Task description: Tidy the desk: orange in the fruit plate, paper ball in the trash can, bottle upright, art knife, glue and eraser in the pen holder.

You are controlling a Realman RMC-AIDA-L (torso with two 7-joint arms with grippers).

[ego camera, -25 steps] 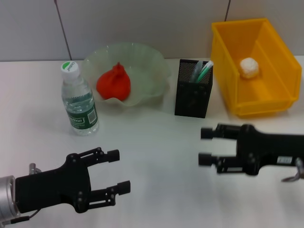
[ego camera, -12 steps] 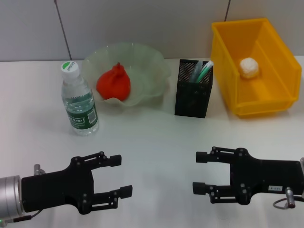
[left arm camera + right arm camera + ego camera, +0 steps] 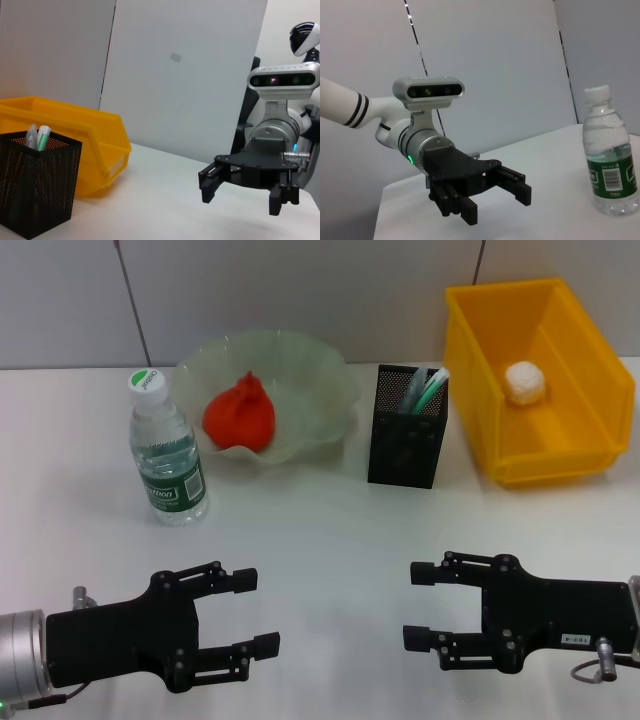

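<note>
You've pulled the right gripper [image 3: 422, 605] back to the near right, across from the left gripper [image 3: 250, 613], both spread and empty; desk [image 3: 320, 530] looks tidied, task likely done.

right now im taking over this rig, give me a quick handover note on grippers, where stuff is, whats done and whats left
Left gripper: open, empty, low over the near left of the table.
Right gripper: open, empty, low over the near right.
Orange lies in the fruit plate: done.
Paper ball lies in the yellow trash can: done.
Bottle stands upright left of the plate, cap on: done.
Pen holder stands between plate and trash can with items sticking out of it; which ones cannot be told.
Left: nothing loose shows on the table. Check the holder's contents, then park the arms.
</note>
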